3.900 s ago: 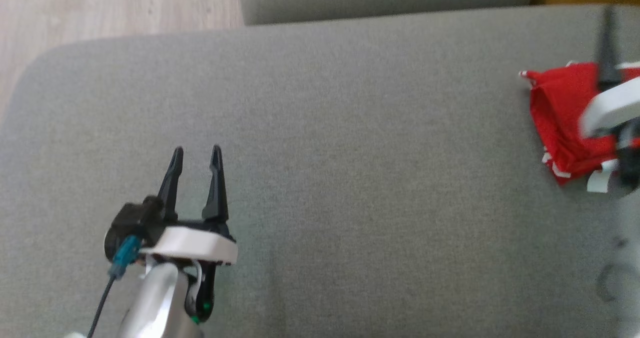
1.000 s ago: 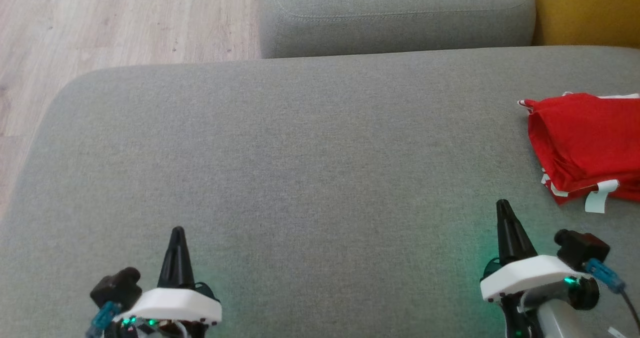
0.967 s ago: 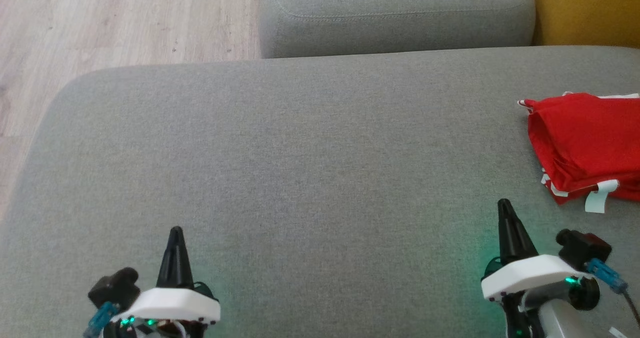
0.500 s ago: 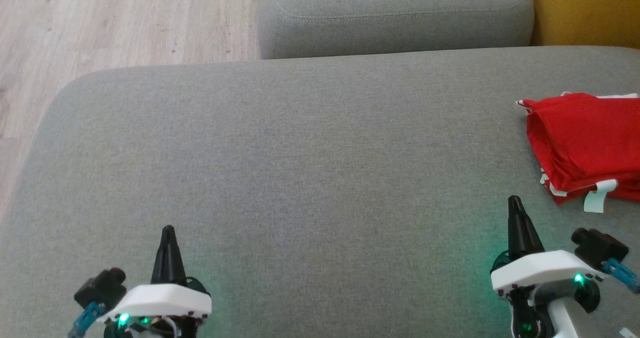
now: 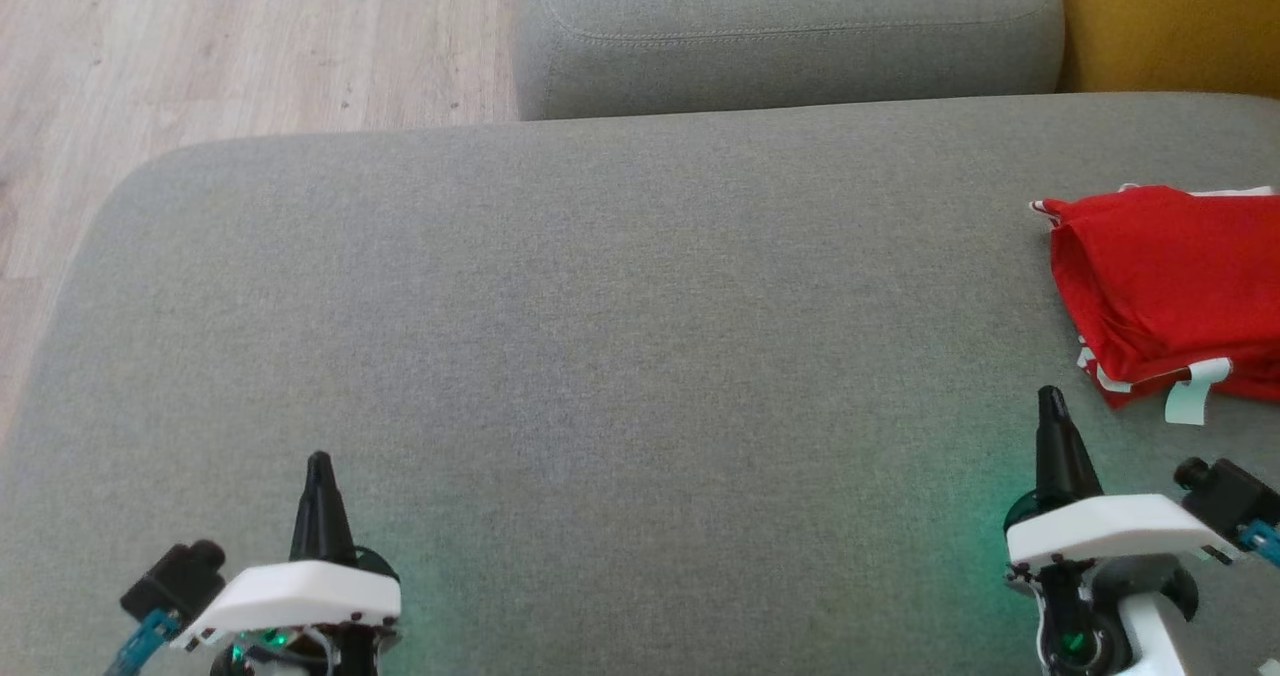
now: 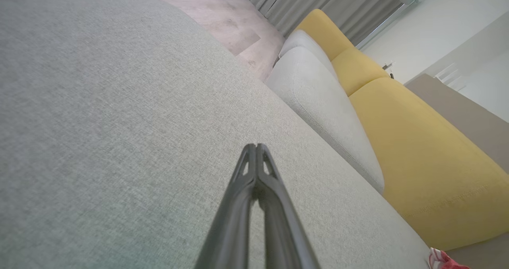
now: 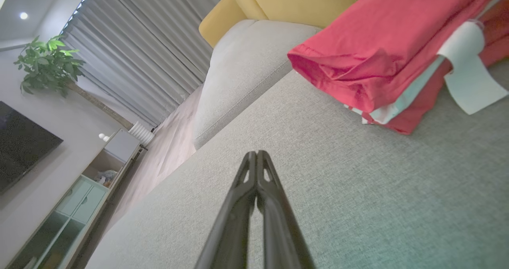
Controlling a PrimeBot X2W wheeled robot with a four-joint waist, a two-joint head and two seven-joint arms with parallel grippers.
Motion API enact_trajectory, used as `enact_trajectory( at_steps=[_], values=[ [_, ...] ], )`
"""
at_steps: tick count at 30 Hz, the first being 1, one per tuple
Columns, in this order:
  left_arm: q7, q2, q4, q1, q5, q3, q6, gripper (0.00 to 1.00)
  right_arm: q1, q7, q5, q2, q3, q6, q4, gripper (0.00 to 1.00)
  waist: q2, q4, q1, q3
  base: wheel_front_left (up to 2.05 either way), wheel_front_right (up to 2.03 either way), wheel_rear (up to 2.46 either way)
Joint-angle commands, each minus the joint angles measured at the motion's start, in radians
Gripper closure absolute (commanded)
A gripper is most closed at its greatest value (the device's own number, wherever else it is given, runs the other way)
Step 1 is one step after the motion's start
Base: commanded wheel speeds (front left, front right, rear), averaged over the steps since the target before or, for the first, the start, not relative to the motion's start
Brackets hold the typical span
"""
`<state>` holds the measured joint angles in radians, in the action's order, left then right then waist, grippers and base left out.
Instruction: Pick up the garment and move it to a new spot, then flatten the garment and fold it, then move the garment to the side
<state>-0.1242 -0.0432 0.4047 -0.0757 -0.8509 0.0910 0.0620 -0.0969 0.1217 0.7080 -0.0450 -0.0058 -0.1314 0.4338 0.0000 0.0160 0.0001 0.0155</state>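
Roughly folded red garment [image 5: 1170, 276], on grey cushion [image 5: 600, 306]

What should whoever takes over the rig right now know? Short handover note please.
Left gripper: shut, empty, over the near left of the grey cushion.
Right gripper: shut, empty, near the red garment, not touching.
Garment: folded at the cushion's right side, white tag sticking out.
Done: fold and move aside, by the look of it.
Left: probably nothing; check the fold.
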Motion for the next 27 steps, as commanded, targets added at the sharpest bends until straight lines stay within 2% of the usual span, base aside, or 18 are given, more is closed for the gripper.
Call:
enact_trajectory(
  at_steps=[1,27],
  values=[
    [0.009,-0.003,-0.04,-0.038,-0.027,-0.03,0.008,1.0,-0.038,-0.008,0.033,-0.003,0.0,0.0,-0.041,1.0,0.0,0.0,0.0,0.0,0.0,0.0,0.0],
    [0.084,-0.004,-0.079,-0.036,-0.267,-0.088,0.028,1.0,-0.029,-0.082,0.318,-0.003,-0.035,0.0,-0.089,1.0,0.0,-0.005,-0.0001,-0.004,0.0,0.0,0.0]
  ],
)
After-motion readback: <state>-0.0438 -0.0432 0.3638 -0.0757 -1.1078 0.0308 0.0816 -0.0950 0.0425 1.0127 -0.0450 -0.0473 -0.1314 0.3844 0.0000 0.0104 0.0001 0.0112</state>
